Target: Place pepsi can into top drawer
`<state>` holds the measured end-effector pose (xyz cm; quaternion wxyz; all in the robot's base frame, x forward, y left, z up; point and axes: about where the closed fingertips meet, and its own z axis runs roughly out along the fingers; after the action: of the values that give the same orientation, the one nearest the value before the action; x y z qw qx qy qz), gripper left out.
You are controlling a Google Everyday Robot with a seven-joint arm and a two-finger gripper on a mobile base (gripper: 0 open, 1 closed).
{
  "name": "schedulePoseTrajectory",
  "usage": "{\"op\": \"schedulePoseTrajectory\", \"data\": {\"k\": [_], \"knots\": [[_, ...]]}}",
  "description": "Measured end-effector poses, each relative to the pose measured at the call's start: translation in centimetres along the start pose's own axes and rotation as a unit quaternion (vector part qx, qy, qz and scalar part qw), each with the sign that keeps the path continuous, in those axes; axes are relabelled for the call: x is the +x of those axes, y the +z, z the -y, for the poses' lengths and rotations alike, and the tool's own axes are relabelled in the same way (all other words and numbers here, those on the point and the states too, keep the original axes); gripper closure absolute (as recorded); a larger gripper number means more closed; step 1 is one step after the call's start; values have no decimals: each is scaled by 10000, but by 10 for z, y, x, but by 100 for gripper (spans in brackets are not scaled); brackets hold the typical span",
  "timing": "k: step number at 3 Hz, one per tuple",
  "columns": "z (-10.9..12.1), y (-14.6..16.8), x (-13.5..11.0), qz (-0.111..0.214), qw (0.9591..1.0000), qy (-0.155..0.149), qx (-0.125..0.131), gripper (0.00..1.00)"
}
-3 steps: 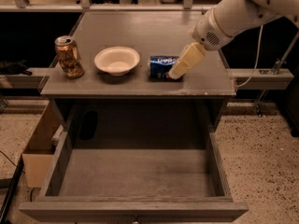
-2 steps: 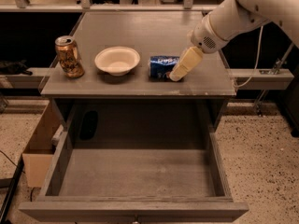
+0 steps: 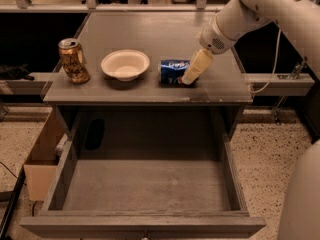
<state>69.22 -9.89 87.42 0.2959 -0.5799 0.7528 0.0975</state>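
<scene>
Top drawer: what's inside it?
The top drawer has a dark oval thing at its back left. Its back is in shadow. The pepsi can lies on the tabletop, at the gripper.

countertop: upright can left; bowl centre; pepsi can right;
gripper: at pepsi can's right end;
top drawer: open, below, in front

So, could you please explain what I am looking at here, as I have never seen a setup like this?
This is one picture, from a camera looking down at a grey cabinet. The white arm belongs to a mobile robot; its jaws, the gripper, are at the right end of the pepsi can, which lies on its side on the cabinet's top, not lifted. Beside it sit a white bowl and an upright gold-brown can. Below, the top drawer stands pulled open with a dark oval thing at its back left.
</scene>
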Motion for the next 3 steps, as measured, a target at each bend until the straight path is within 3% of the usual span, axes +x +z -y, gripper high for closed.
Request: {"op": "schedulePoseTrajectory", "data": {"k": [1,2,3], "knots": [[-5,17,14,-60,9996,-60,-252,0],[-5,17,14,-61,9996,-61,-256,0],[-5,17,14,-61,9996,-61,-256,18]]}}
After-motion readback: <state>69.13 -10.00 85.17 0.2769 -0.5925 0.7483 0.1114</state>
